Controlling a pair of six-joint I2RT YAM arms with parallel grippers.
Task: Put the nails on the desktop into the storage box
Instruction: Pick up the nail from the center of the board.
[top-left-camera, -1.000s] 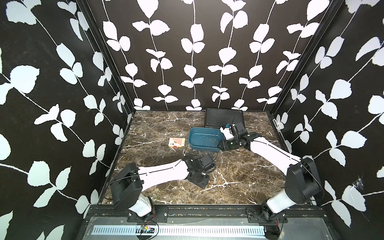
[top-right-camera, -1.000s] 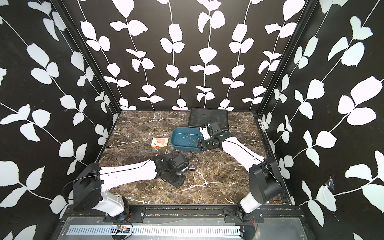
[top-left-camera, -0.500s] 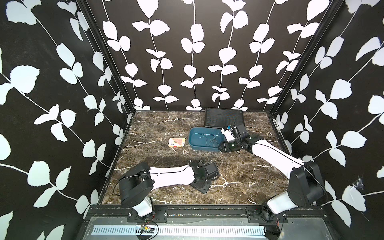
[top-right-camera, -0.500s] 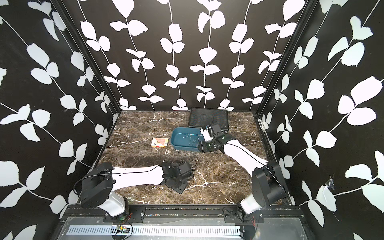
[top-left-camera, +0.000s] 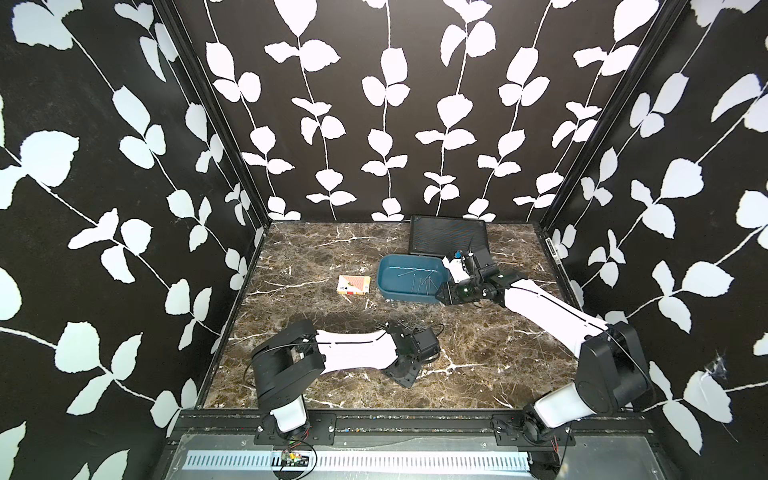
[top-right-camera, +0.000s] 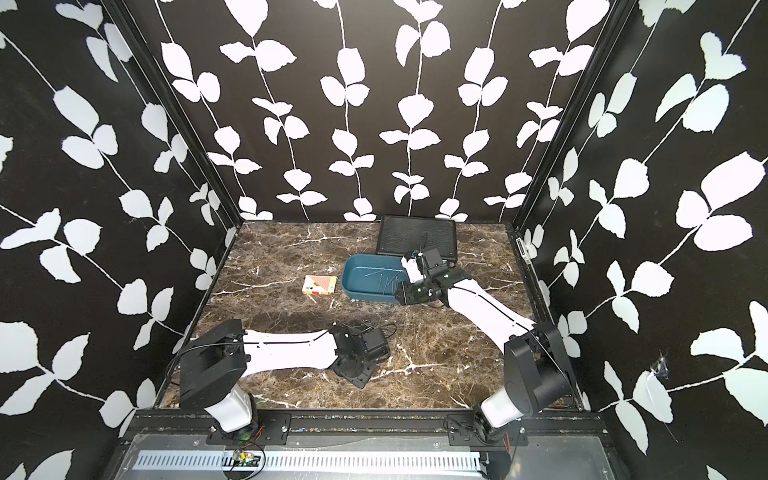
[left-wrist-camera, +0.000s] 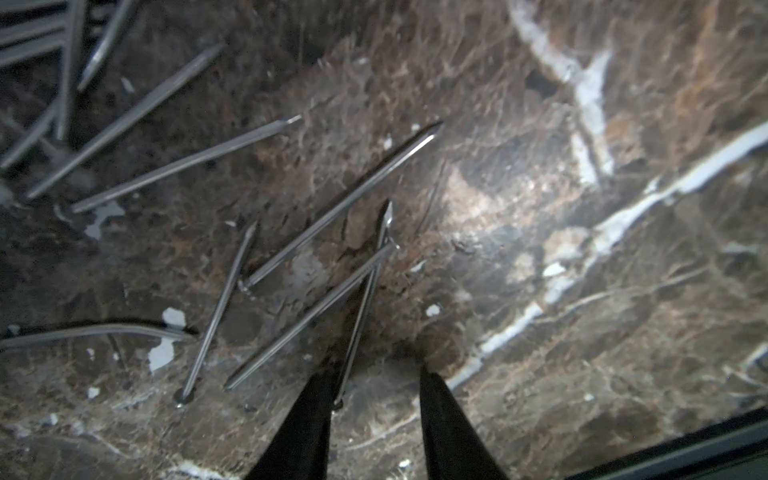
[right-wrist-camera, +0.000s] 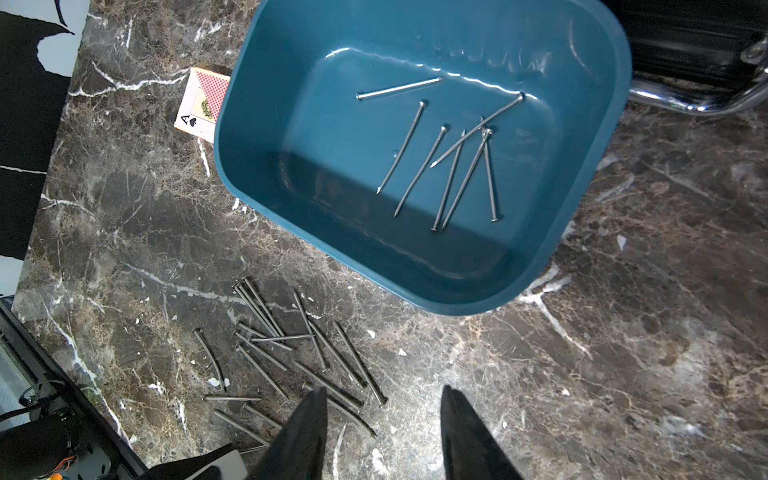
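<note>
Several nails (right-wrist-camera: 449, 166) lie in the teal storage box (top-left-camera: 407, 296), also seen from above (right-wrist-camera: 232, 104). Many more nails (right-wrist-camera: 291, 353) are scattered on the brown marble desktop (top-left-camera: 498, 365) just in front of the box (top-left-camera: 405, 324). My left gripper (left-wrist-camera: 376, 372) is open and low at the pile. One nail (left-wrist-camera: 365, 299) runs between its fingertips, close along one finger. The left arm's black wrist block (top-left-camera: 415, 349) hides the pile's near end. My right gripper (right-wrist-camera: 382, 390) is open and empty, hovering by the box's front right corner (top-left-camera: 441, 296).
A small orange-white card box (top-left-camera: 353, 285) lies left of the storage box. A black ribbed case (top-left-camera: 446, 235) stands behind it at the back wall. Patterned walls close in three sides, and a black rail runs along the front edge (top-left-camera: 374, 409).
The left arm has folded lower and its gripper has come down and slightly forward to the pile. The right gripper has hardly moved.
</note>
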